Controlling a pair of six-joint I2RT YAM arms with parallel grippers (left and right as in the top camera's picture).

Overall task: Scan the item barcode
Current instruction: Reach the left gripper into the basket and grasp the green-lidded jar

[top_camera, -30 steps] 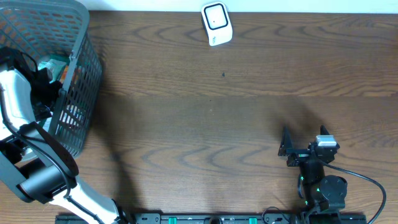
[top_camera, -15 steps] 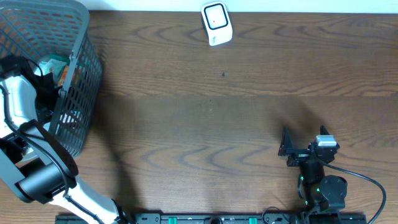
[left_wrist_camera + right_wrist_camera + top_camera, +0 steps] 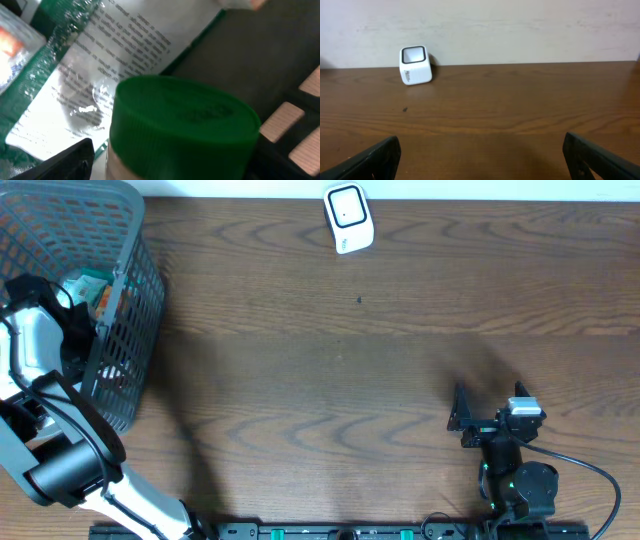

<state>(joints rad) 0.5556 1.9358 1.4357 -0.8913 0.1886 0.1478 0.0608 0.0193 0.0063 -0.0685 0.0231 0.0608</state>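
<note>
**Now left jaws are straddling a green cap inside the basket**

Over at the table's left end, the left arm is reaching down into the grey plastic mesh basket [image 3: 130, 300]; the left gripper [image 3: 170, 165] is standing spread wide and released, with the green-capped container [image 3: 185, 115] sitting between its fingers; the one dark finger [image 3: 75, 160] that is clearly showing is hanging just beside the cap, a sliver of packet visible in the gap. The cap is showing as round, ribbed at its side and matte green, over a pale beige body; behind it a glossy green-and-white packet [image 3: 115, 55] is lying tilted, its crinkled film catching glare over fine print. The barcode scanner [image 3: 348, 217], a white rounded cube with a dark square window, is sitting at the far edge of the dark wood-grain table [image 3: 350, 360], well apart from the basket; the right gripper [image 3: 480, 162] is hovering well above the table near the front edge, fully released and empty, facing the scanner.
</note>
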